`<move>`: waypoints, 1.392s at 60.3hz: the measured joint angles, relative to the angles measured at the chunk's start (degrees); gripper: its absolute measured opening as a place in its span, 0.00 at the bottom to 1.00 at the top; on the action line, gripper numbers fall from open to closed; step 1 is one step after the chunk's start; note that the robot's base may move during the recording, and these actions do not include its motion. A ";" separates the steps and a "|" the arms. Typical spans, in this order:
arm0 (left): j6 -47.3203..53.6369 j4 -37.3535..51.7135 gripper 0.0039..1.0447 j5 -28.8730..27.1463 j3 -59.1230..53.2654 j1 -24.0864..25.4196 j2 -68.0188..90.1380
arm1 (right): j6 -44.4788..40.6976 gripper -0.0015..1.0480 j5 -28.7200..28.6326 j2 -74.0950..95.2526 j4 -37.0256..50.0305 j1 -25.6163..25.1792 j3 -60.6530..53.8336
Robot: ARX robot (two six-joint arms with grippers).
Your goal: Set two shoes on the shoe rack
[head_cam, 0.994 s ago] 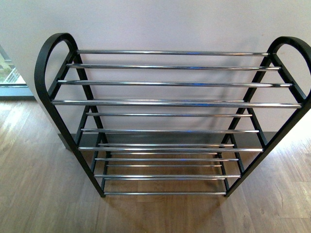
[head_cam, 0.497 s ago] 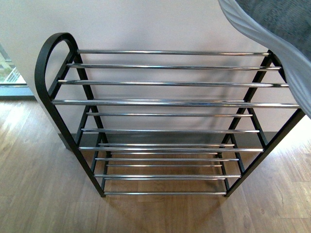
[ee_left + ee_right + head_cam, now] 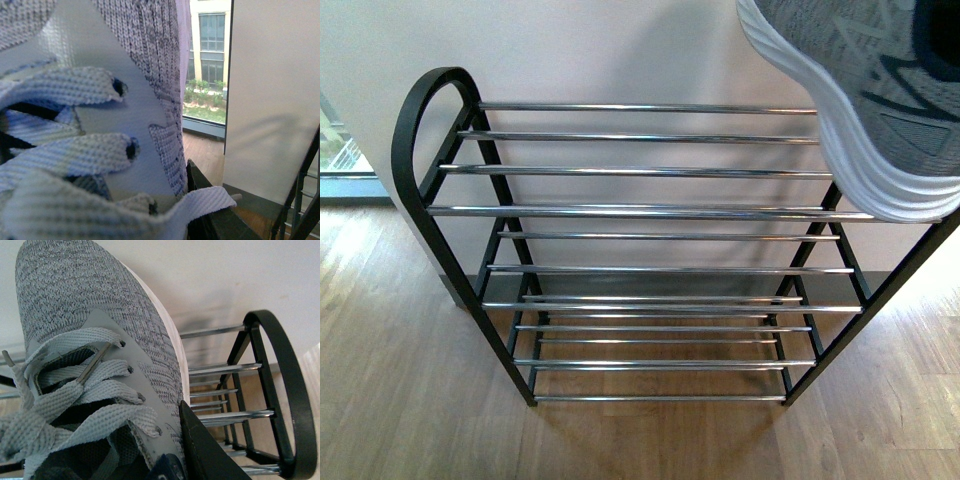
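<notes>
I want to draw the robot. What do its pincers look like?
Only one finger of each shows. The left finger is dark and angular. The right finger is smooth, black and wedge-shaped. The left sneaker and right sneaker hide the rest. No cables or markings show, and the arms are out of view.

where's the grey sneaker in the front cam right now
Front view, upper right: the grey sneaker hangs in the air over the right end of the shoe rack, hiding its rounded side piece there.
</notes>
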 joint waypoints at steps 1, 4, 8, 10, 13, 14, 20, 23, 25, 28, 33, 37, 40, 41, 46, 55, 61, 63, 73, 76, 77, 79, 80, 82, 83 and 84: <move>0.00 0.00 0.05 0.00 0.00 0.00 0.02 | 1.22 0.01 0.00 1.05 -0.28 -0.37 0.61; 0.00 0.00 0.05 0.00 0.00 0.00 0.00 | 3.72 0.01 -0.24 3.02 -1.05 -1.16 1.62; 0.00 0.00 0.05 0.00 0.00 0.00 0.00 | 7.76 0.01 -0.17 5.88 -2.01 -2.49 2.56; 0.00 0.00 0.05 0.00 0.00 0.00 0.00 | 8.52 0.01 -0.11 6.78 -2.16 -2.91 2.75; 0.00 0.00 0.05 0.00 0.00 0.00 0.00 | 9.77 0.01 0.22 8.70 -2.25 -3.74 3.17; 0.00 0.00 0.05 0.00 0.00 0.00 0.00 | 10.27 0.01 0.66 9.68 -2.21 -4.11 3.43; 0.00 0.00 0.05 0.00 0.00 0.00 0.00 | 10.78 0.01 2.51 13.51 -2.14 -5.75 4.96; 0.00 0.00 0.05 0.00 0.00 0.00 0.00 | 10.82 0.01 2.80 15.02 -1.84 -6.54 5.70; 0.00 0.00 0.05 0.00 0.00 0.00 0.00 | 10.78 0.01 2.78 15.78 -1.66 -6.95 6.32; 0.00 0.00 0.05 0.00 0.00 0.00 0.00 | 10.58 0.01 3.23 16.35 -1.66 -7.32 7.23; 0.00 0.00 0.05 0.02 0.00 0.00 0.00 | 10.40 0.01 3.56 17.53 -1.66 -7.91 8.83; 0.00 0.00 0.05 -0.04 0.00 0.00 0.00 | 9.86 0.01 3.65 18.73 -1.53 -8.76 10.10; 0.00 0.00 0.05 -0.04 0.00 0.00 0.02 | 9.49 0.01 2.95 18.84 -1.42 -9.09 10.36; 0.00 0.00 0.04 -0.02 0.00 0.00 0.00 | 9.33 0.01 2.78 18.84 -1.38 -9.11 10.36; 0.00 0.00 0.04 0.07 0.00 0.00 0.00 | 8.92 0.04 1.90 18.84 -0.63 -9.25 10.36; -0.02 0.00 0.04 0.00 0.00 0.00 0.00 | 6.43 0.26 -3.63 18.08 2.80 -9.07 10.60; 0.00 0.00 0.04 -0.04 0.00 0.00 0.00 | -0.35 0.39 -8.28 14.45 4.31 -8.28 8.52; 0.00 0.00 0.04 0.04 0.00 0.00 0.02 | -1.90 0.42 -9.88 12.90 3.98 -8.11 7.56; 0.00 0.00 0.04 0.11 0.00 0.00 0.00 | -15.87 0.65 -19.65 -1.53 -0.57 -9.64 1.90; 0.00 0.00 0.04 -0.04 0.00 0.00 0.00 | -19.54 0.72 -19.32 -6.05 0.24 -11.34 0.26; 0.00 0.00 0.04 -0.04 0.00 0.00 0.00 | -22.62 0.75 -18.32 -8.41 1.57 -12.46 -0.98; 0.00 0.00 0.04 -0.07 0.00 0.00 0.00 | -25.55 0.79 -16.57 -10.86 3.76 -13.62 -2.64; 0.00 0.00 0.04 -0.07 0.00 0.00 0.00 | -27.21 0.80 -15.47 -12.04 5.22 -14.23 -3.67; 0.00 0.00 0.04 -0.07 0.00 0.00 0.00 | -32.83 0.85 -11.91 -15.61 10.80 -16.17 -7.26; 0.00 0.00 0.04 -0.04 0.00 0.00 0.00 | -36.92 0.88 -9.62 -17.77 15.15 -17.49 -9.90; 0.00 0.00 0.04 -0.04 0.00 0.00 0.00 | -38.84 0.90 -8.61 -18.80 17.18 -18.10 -11.19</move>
